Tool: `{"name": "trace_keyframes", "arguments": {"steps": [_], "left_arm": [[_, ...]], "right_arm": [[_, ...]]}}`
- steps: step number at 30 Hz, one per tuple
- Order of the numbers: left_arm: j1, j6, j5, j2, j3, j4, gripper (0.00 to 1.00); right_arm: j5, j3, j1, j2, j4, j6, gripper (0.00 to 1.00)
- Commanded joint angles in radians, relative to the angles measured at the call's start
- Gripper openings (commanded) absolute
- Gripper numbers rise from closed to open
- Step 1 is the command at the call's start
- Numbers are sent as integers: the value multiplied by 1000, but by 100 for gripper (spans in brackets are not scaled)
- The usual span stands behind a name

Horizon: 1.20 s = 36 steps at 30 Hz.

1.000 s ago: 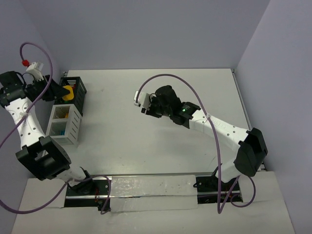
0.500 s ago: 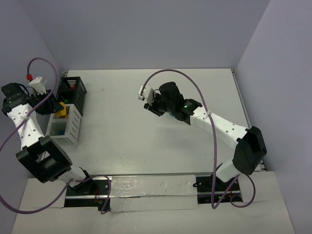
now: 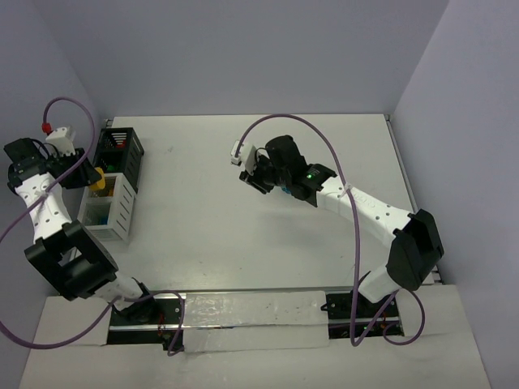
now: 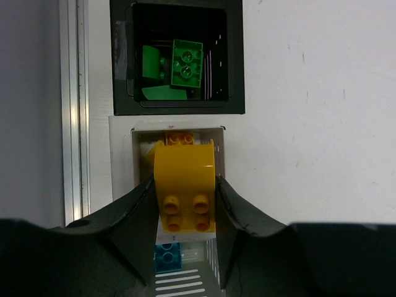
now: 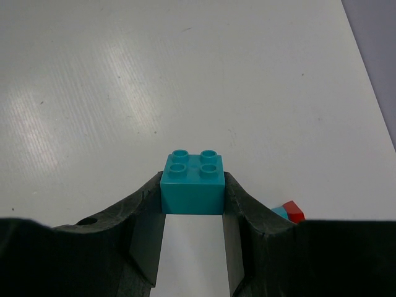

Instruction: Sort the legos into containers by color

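Observation:
My left gripper (image 3: 96,180) is shut on a yellow rounded lego (image 4: 184,185) and holds it over the far compartment of the white container (image 4: 121,161), which also shows in the top view (image 3: 112,212). A cyan brick (image 4: 168,257) and an orange-yellow piece (image 4: 179,137) lie inside it. The black container (image 3: 122,150) behind it holds green legos (image 4: 185,62). My right gripper (image 3: 261,177) is shut on a cyan brick (image 5: 192,182) and holds it above the middle of the table. A red and a cyan piece (image 5: 289,212) lie by its right finger.
The two containers stand against the table's left edge, next to a metal rail (image 4: 77,111). The table's right edge (image 5: 371,80) runs along the purple wall. My right arm's purple cable (image 3: 284,121) arches over the middle.
My left gripper has carried the yellow lego from over the black container to over the white one. My right gripper has shifted slightly right with the cyan brick, then held still.

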Motion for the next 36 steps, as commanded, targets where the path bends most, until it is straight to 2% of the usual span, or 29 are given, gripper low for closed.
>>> {"name": "trace_keyframes", "arguments": {"steps": [1, 3, 9, 12, 15, 19, 23, 26, 29, 33, 36], "left_arm": [[-3, -28, 4, 21, -10, 112, 37], [-6, -27, 8, 30, -14, 124, 40], [-15, 2, -6, 33, -15, 112, 70], [-16, 23, 3, 34, 5, 85, 80], [-15, 31, 62, 30, 44, 51, 80], [-34, -55, 267, -13, 120, 66, 79], [-184, -221, 415, -44, 169, 94, 78], [-303, -415, 433, -94, 130, 182, 78], [-458, -594, 423, -147, 61, 303, 80], [-592, -750, 419, -153, 22, 371, 82], [-654, -772, 418, -173, -9, 407, 84]], "right_arm": [[-15, 33, -3, 8, 36, 12, 0], [-16, 38, -5, 9, 32, 14, 0], [-15, 36, -3, 4, 42, 17, 0], [-16, 32, -6, 0, 56, 27, 0], [-37, 31, -17, -12, 80, 58, 0], [-229, -17, -85, -74, 208, 187, 0], [-381, -46, -104, -107, 354, 340, 0], [-427, -59, -95, -109, 451, 405, 0], [-418, -57, -67, -99, 500, 398, 0], [-391, -42, -39, -79, 522, 385, 0], [-345, -6, -10, -57, 492, 337, 0]]}}
